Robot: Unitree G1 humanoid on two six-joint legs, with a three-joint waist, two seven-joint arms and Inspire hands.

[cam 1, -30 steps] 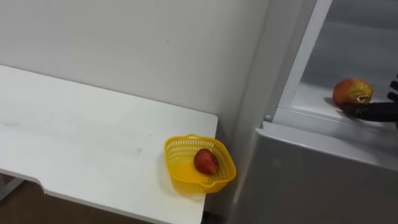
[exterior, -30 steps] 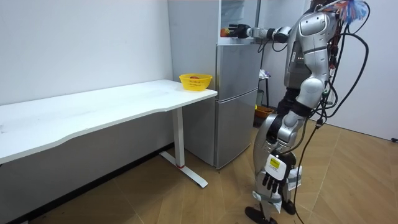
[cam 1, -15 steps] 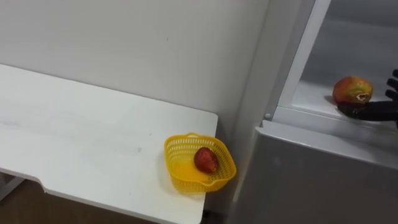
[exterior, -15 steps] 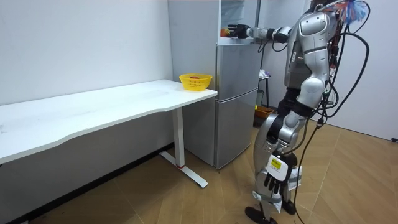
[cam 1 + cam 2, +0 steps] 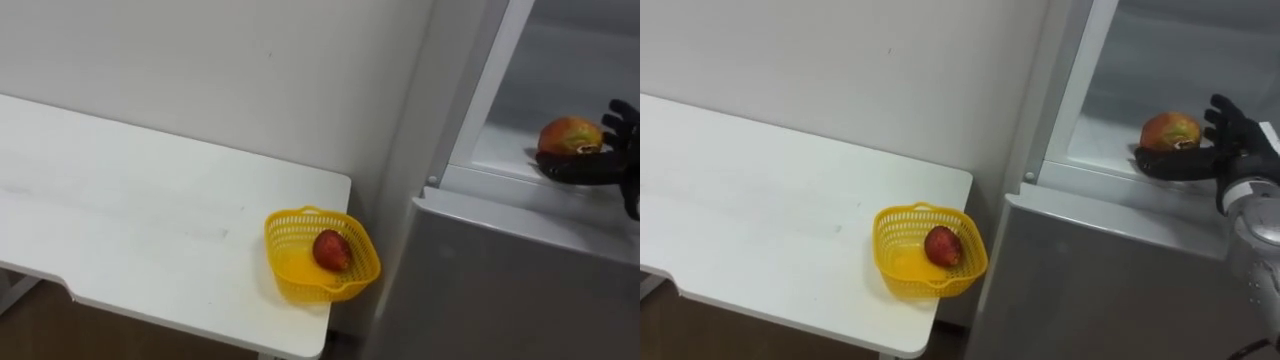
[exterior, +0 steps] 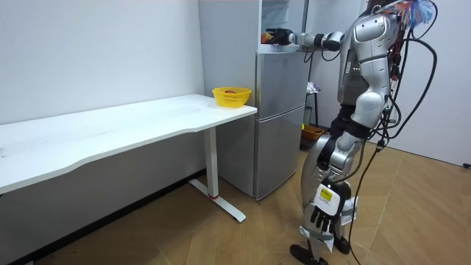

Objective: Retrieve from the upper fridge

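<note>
Standing at the fridge, the robot has its right hand inside the upper compartment, fingers spread wide and holding nothing. The fruit sits on the shelf just left of the palm, with the thumb along its front and the other fingers raised at its right. Closing round it looks next. The left hand hangs loose by the thigh.

orange-red fruit, on upper fridge shelf
</note>
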